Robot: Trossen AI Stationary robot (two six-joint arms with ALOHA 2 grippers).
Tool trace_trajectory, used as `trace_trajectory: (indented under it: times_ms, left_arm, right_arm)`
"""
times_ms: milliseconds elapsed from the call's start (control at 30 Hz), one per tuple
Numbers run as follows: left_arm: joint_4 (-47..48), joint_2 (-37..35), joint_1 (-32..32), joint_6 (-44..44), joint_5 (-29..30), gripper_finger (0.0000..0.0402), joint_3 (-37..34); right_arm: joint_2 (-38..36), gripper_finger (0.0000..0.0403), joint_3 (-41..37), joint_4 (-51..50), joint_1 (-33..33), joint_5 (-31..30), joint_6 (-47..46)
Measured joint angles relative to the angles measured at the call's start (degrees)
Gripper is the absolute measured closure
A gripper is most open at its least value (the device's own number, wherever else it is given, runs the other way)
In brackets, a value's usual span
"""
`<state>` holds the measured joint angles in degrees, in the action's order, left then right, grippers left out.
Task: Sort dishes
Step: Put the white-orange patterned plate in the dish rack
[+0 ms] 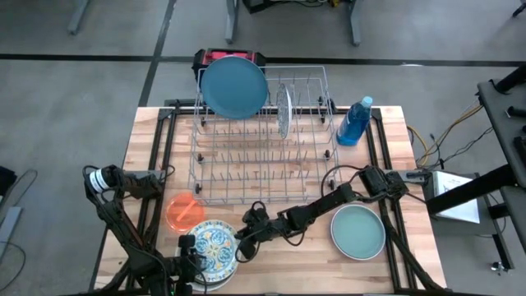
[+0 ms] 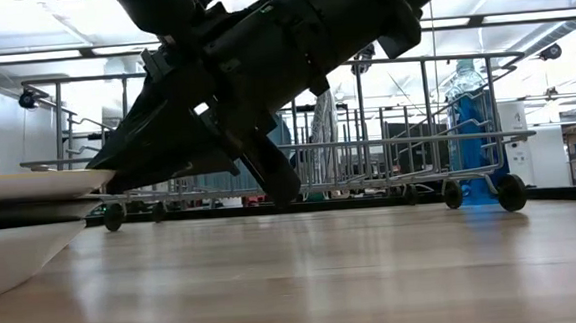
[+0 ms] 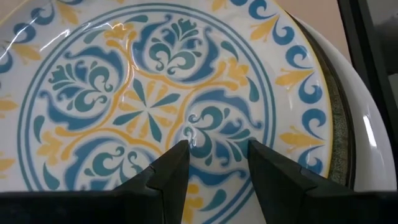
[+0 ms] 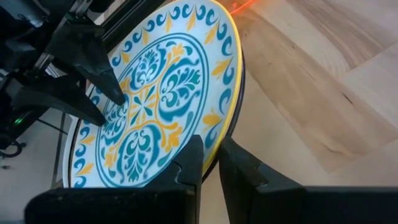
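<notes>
High view first: patterned plate (image 1: 216,247) down at the near edge of the wooden table (image 1: 148,148), topping a small stack with a white plate (image 3: 367,124) underneath. Left gripper (image 1: 194,249) parked right over that plate's left part, fingers (image 3: 171,171) spread apart above the painted centre, nothing pinched. Right gripper (image 1: 245,244) reaching across from the other side to the plate's right rim, fingers (image 4: 189,165) straddling the yellow edge with a narrow gap, rim sitting between them; firm contact impossible to tell. Small orange plate (image 1: 184,210) lying flat just beyond the stack, near the rack's front corner. Teal-green plate (image 1: 358,231) flat on the table to the right, beneath the right arm. Big blue plate (image 1: 234,86) resting face-up in the back left of the wire rack (image 1: 263,164), with a pale plate (image 1: 283,109) on edge a few slots to its right. Blue bottle (image 1: 355,122) upright just outside the rack's right end. Low view mostly filled by the dark right arm, stack edge at far left.
</notes>
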<state>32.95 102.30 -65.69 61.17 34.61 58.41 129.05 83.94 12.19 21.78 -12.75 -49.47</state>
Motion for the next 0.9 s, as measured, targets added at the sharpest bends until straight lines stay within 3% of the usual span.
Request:
trace_trajectory:
  times_ms: [700,900]
  left_arm:
    - [0.0,-0.5,-0.1,1.1,-1.5,0.0248,0.0]
    - [-0.8,0.0,0.0,1.9,-0.9,0.0248,-0.6]
  right_arm:
    - [0.0,0.0368,0.0,-1.3,0.0,0.2,0.2]
    - [0.0,0.0363,0.0,-0.5,-0.1,3.7,-1.2]
